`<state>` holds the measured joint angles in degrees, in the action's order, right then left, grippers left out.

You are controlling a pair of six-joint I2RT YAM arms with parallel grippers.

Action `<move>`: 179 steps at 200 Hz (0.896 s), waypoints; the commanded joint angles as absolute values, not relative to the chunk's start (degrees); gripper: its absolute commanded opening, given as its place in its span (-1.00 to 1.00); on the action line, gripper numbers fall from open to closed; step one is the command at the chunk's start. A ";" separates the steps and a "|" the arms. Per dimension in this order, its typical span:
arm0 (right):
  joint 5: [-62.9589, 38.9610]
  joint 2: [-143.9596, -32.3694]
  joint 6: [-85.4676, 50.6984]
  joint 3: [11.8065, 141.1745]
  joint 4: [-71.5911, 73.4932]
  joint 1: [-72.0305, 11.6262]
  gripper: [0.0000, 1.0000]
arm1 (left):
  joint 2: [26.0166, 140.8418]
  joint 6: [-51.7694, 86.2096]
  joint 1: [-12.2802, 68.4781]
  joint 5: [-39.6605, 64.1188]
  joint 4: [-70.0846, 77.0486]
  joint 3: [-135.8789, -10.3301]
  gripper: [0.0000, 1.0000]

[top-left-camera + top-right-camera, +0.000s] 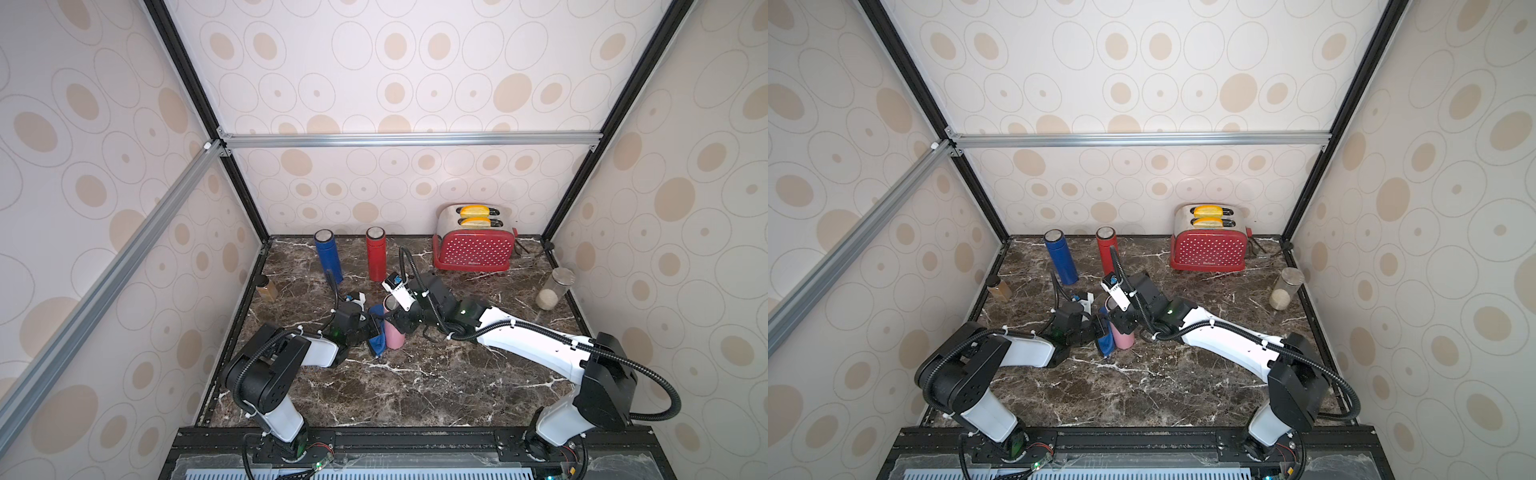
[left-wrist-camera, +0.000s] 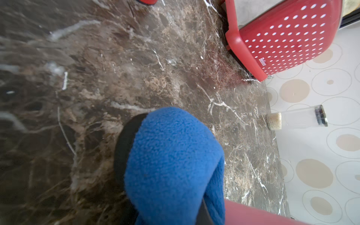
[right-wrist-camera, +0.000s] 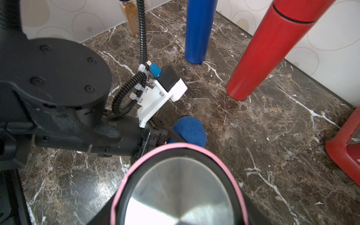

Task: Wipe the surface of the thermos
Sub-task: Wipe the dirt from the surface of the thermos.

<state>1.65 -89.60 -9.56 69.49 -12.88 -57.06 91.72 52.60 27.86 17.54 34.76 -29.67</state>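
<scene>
A pink thermos [image 1: 394, 334] [image 1: 1124, 338] with a steel lid [image 3: 179, 187] stands upright on the marble counter. My right gripper [image 1: 395, 318] [image 1: 1120, 321] [image 3: 179, 216] is shut on its upper body from the right, with a jaw on either side. My left gripper [image 1: 375, 326] [image 1: 1100, 326] [image 2: 165, 185] is shut on a folded blue cloth [image 1: 377, 347] [image 1: 1106, 345] [image 2: 171, 155] [image 3: 190, 129]. The cloth is pressed against the thermos's left side. In the left wrist view only a strip of the thermos [image 2: 253, 214] shows beside the cloth.
A blue thermos [image 1: 328, 255] and a red thermos [image 1: 376, 253] stand behind, near the back wall. A red toaster [image 1: 473, 245] with bread sits at the back right, a glass jar [image 1: 555, 289] by the right wall and a spice jar [image 1: 266, 289] by the left wall.
</scene>
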 commanded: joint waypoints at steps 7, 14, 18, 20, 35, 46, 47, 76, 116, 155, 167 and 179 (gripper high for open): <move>3.27 -92.93 -12.34 64.38 -23.67 -57.97 -1.00 | 79.96 51.34 32.19 20.19 26.10 -35.56 -1.00; 3.41 -92.97 -13.13 64.29 -23.78 -58.02 -1.00 | 77.51 51.15 32.65 19.44 23.86 -36.72 -1.00; 3.59 -92.95 -13.59 64.18 -23.94 -58.01 -1.00 | 76.33 51.22 32.95 19.07 22.93 -37.41 -1.00; 3.71 -92.98 -13.84 64.21 -24.05 -58.12 -1.00 | 75.84 51.28 32.96 19.03 22.52 -37.68 -1.00; 5.05 -92.80 -15.81 64.23 -24.95 -58.58 -1.00 | 72.89 52.59 33.37 18.48 21.41 -38.93 -1.00; 5.91 -92.60 -17.42 64.33 -25.75 -59.00 -1.00 | 71.82 53.86 33.60 18.20 21.72 -39.03 -1.00; 6.07 -92.58 -17.54 64.33 -25.84 -59.03 -1.00 | 71.77 53.96 33.68 18.15 21.80 -38.98 -1.00; 8.46 -92.20 -22.29 63.88 -26.89 -60.70 -1.00 | 73.03 56.07 35.38 16.66 25.75 -36.92 -1.00; 8.70 -92.38 -27.68 62.33 -25.19 -62.28 -1.00 | 83.21 57.19 39.73 12.41 33.57 -32.00 -1.00; 9.90 -93.00 -29.22 62.59 -25.23 -63.37 -1.00 | 95.85 58.53 40.78 9.94 42.56 -28.35 -1.00; 10.09 -93.07 -29.40 62.60 -25.21 -63.59 -1.00 | 98.36 58.81 40.85 9.83 43.80 -28.28 -1.00; 10.47 -93.11 -29.66 62.59 -25.30 -63.72 -1.00 | 99.52 59.09 40.78 9.53 44.30 -28.32 -1.00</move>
